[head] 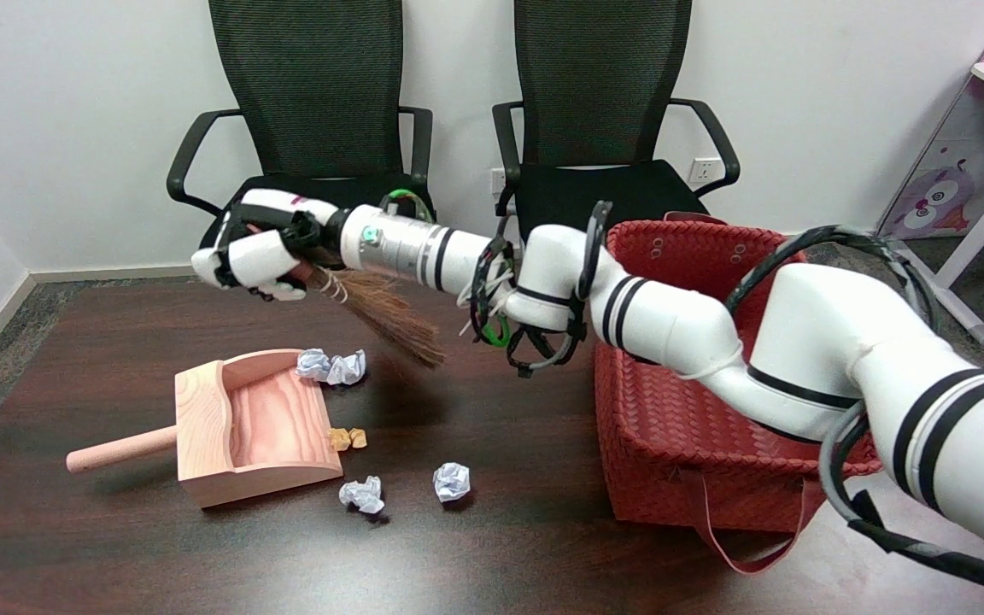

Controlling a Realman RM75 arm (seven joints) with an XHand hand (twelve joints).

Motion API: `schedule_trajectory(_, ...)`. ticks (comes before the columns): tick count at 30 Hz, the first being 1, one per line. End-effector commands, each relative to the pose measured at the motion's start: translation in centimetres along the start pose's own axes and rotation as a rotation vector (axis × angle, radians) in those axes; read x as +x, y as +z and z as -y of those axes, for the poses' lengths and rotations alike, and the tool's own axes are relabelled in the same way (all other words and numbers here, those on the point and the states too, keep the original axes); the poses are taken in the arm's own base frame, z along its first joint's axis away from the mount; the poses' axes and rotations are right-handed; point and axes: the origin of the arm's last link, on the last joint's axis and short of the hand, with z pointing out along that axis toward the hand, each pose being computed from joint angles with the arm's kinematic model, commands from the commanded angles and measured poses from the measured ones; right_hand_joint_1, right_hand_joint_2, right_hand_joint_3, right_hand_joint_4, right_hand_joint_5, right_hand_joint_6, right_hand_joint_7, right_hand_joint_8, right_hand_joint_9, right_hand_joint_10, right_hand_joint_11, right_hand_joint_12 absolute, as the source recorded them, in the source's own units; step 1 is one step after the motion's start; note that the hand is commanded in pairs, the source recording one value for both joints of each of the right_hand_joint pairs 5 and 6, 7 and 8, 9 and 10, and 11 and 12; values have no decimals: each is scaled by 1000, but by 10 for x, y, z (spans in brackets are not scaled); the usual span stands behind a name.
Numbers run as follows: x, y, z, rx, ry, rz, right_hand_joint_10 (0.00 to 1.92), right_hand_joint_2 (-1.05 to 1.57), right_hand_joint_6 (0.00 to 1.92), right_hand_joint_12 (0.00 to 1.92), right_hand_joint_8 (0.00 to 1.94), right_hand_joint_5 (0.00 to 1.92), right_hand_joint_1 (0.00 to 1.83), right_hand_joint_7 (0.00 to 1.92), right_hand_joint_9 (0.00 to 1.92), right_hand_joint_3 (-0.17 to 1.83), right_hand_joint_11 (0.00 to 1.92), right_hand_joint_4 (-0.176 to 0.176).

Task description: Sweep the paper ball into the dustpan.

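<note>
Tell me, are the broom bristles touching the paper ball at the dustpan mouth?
Apart. The head view shows dark table between the broom bristles and the paper ball at the dustpan mouth.

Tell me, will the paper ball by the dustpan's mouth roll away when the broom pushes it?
Probably it will tumble more than roll: the paper ball is crumpled and lumpy, not round. It looks light, so the soft bristles of the broom held in the right hand should move it easily. It already touches the wooden dustpan at its open edge, so a gentle push may do.
</note>
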Motion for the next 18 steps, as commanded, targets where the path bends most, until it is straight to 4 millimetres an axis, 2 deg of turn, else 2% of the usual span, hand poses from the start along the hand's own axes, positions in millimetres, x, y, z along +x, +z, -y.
schedule_trajectory(1, -59, 17, -12, -57, -105, 90, 1920, 1136, 1920, 1920, 1920, 1920, 859, 1920, 1920, 1633, 1920, 3)
schedule_trajectory(9, -75, 24, -14, -68, -58, 93, 1920, 1091, 1920, 1920, 1920, 1920, 858, 1920, 1920, 1682, 1920, 3)
schedule_trajectory(18, -71, 28, -23, -95, 133, 5, 1920, 1048, 1920, 1920, 1920, 1920, 869, 1920, 1920, 1686, 1920, 1)
